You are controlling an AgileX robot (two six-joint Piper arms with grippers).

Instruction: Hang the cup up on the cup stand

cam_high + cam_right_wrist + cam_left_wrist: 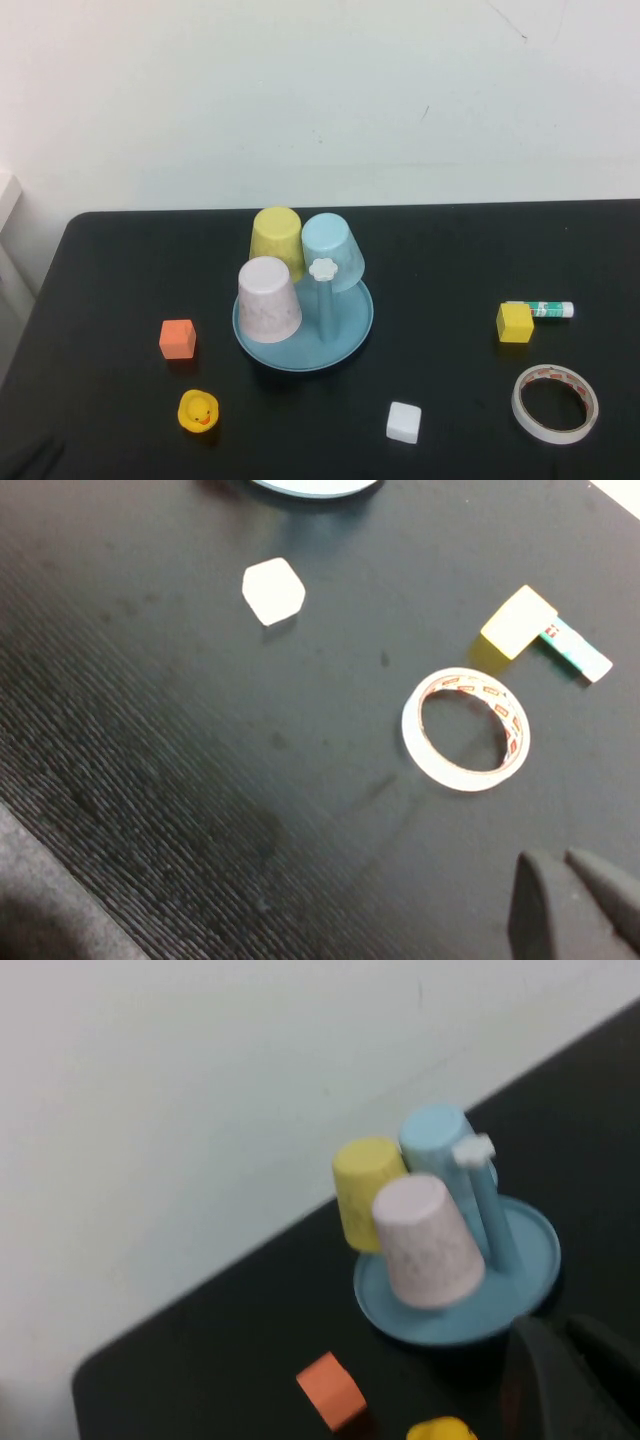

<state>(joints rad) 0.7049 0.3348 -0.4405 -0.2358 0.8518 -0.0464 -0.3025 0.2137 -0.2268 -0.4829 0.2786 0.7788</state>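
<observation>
The light blue cup (pixel 332 250) (pixel 435 1135) sits upside down and tilted at the back right of the round blue cup stand (pixel 352 335) (pixel 525 1260). In front of it, one peg with a white flower knob (pixel 323 269) (pixel 472 1150) stands bare. Only my left arm shows in the high view. My left gripper (pixel 562 1325) is shut and holds nothing, off at the front left of the table. My right gripper (pixel 558 858) is also shut with nothing in it, hovering over the table near the tape roll.
A yellow cup (pixel 277 240) and a pale pink cup (pixel 267 298) also sit upside down on the stand. Around it lie an orange cube (pixel 178 338), a rubber duck (pixel 198 410), a white cube (pixel 404 421), a yellow cube (pixel 515 322), a glue stick (pixel 550 310) and a tape roll (pixel 555 403).
</observation>
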